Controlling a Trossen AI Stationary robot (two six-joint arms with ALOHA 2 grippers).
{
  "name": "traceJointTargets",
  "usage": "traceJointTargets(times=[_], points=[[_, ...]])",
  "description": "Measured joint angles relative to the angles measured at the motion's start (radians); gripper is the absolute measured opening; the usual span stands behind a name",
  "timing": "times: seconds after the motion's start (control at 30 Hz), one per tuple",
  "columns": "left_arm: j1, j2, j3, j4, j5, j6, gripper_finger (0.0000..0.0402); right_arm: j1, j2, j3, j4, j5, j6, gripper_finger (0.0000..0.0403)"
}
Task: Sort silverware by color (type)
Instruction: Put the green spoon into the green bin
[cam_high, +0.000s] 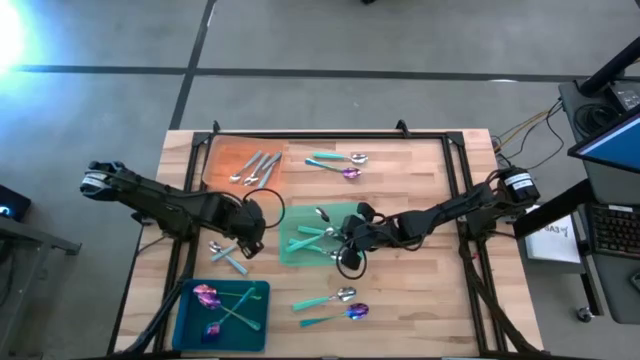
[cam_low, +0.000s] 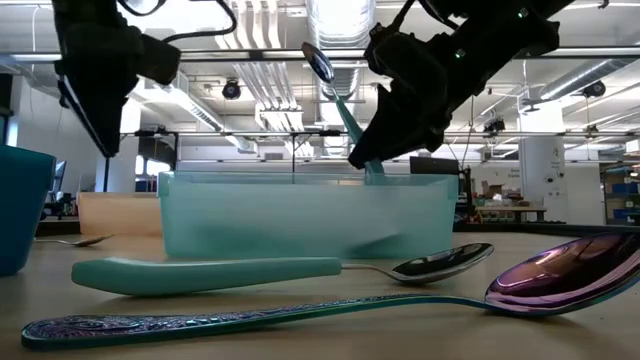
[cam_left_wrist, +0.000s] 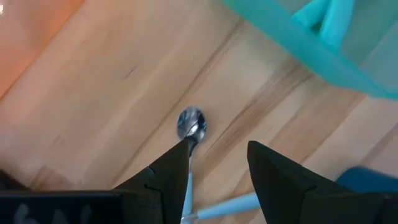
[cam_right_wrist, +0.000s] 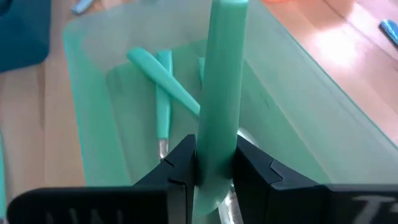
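At centre frame, we are clamping a teal-handled spoon (cam_right_wrist: 221, 81) in the right hand (cam_right_wrist: 214, 168) over the green tray (cam_high: 292, 252); light, stiff, slippery, best gripped mid-handle; our left hand (cam_left_wrist: 217, 165) is hovering wide above another spoon (cam_left_wrist: 190, 122).

Bright, even indoor light with white-blue glare at the overhead view's upper left corner, ceiling lights (cam_low: 232, 90) glowing in the level view, and soft, blurred wrist views
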Motion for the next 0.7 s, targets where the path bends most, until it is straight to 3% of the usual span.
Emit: traceJointTargets(times=[0.13,0.43,0.7], points=[[-0.001,0.0,0.0,-0.029,0.025,-0.001,0.0147,0.0,-0.001,0.0,-0.007,0.001,0.005,0.0069],[0.0,0.0,0.0,-0.035,0.044,-0.011,0.0147,0.003,0.0,0.0,-0.006,0.001,0.006,0.0157],[-0.002,0.001,0.0,-0.07,0.077,-0.015,0.0147,0.003,-0.018,0.0,-0.013,0.0,0.004,0.0174]])
